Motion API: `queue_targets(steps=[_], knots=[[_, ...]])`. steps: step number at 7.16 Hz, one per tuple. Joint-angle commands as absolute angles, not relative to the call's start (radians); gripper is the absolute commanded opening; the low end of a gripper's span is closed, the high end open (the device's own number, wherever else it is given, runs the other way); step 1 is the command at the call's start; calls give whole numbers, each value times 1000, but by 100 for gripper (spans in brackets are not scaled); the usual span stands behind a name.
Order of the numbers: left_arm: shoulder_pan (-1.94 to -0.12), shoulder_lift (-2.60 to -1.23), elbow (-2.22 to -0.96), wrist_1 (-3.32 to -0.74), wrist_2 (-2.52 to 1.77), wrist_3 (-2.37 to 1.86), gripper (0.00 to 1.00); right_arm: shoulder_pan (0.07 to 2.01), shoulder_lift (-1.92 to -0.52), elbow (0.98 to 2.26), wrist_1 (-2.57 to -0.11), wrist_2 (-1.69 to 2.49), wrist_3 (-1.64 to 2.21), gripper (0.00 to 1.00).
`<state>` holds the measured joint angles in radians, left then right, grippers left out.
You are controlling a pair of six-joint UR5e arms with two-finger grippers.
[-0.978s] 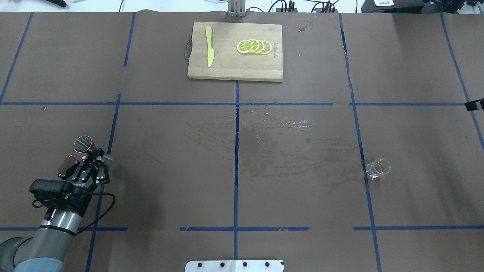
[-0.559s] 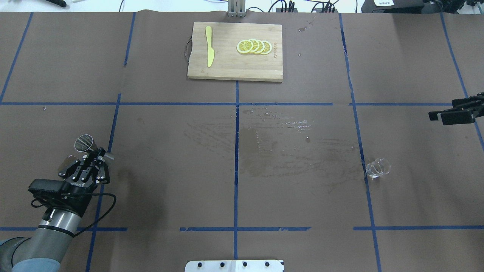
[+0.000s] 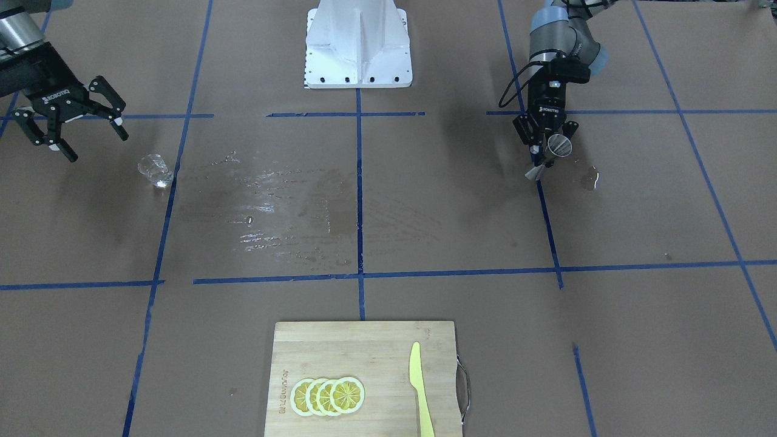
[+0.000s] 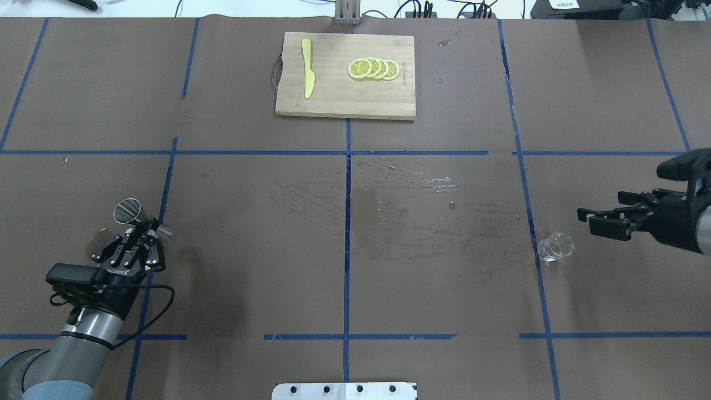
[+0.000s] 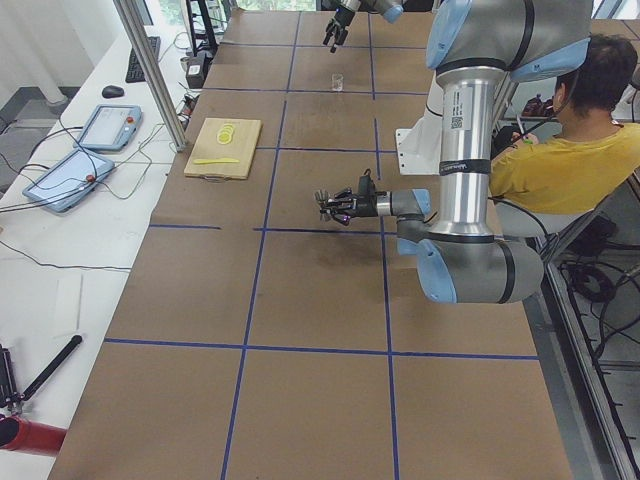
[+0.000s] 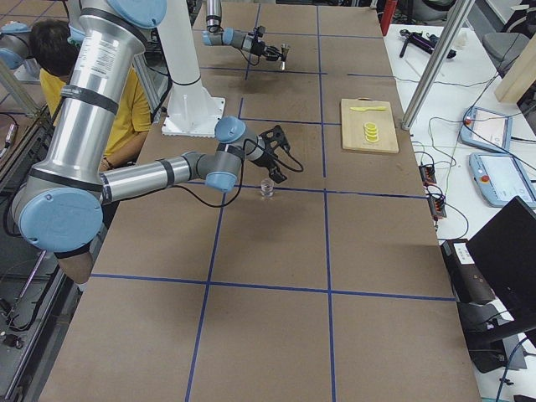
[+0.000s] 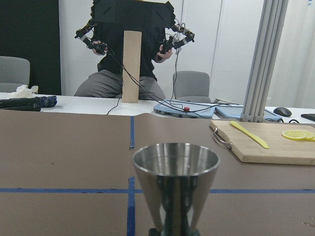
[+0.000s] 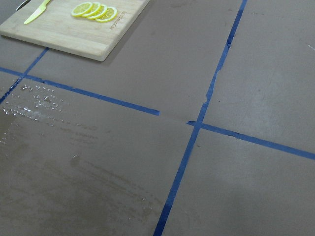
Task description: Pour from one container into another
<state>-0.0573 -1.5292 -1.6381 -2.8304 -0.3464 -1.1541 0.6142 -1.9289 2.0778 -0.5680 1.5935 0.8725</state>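
Observation:
The steel jigger (image 4: 127, 210) is held at its narrow waist by my left gripper (image 4: 145, 225), which is shut on it at the table's left side. In the left wrist view the jigger (image 7: 175, 182) fills the lower middle, open cone up. The clear glass cup (image 4: 554, 246) stands alone on the table at the right, beside a blue tape line. My right gripper (image 4: 586, 222) hovers open just to the right of the glass and is apart from it. From the front, the right gripper (image 3: 99, 149) is left of the glass (image 3: 155, 170). The right wrist view shows table and the cutting board with its lemon slices and knife.
A wooden cutting board (image 4: 344, 105) with lemon slices (image 4: 374, 68) and a yellow knife (image 4: 307, 68) lies at the far middle. A wet smear (image 4: 411, 211) covers the table's centre. A seated person (image 5: 575, 150) is behind the robot, and another person (image 7: 133, 44) sits across the table.
My right arm has come in from the right edge and moved down toward the glass, fingers open. The left gripper with the jigger has shifted only slightly.

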Motion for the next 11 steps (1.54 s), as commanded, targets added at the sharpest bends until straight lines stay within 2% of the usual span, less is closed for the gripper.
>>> queue_targets(steps=[1, 4, 6, 9, 11], knots=[[-57, -1539, -1638, -2832, -345, -1160, 0, 270, -1983, 2089, -554, 1102, 1022, 97], [-57, -1549, -1635, -2832, -344, -1163, 0, 74, -2038, 2082, -580, 739, 1211, 93], [-55, -1551, -1629, -2832, -344, -1163, 0, -12, -2037, 2066, -748, 576, 1444, 93], [-55, -1551, -1620, -2832, -345, -1161, 0, -32, -1952, 2065, -1018, 516, 1629, 94], [-55, -1551, -1608, -2830, -344, -1161, 0, -34, -1936, 2027, -1034, 509, 1651, 94]])
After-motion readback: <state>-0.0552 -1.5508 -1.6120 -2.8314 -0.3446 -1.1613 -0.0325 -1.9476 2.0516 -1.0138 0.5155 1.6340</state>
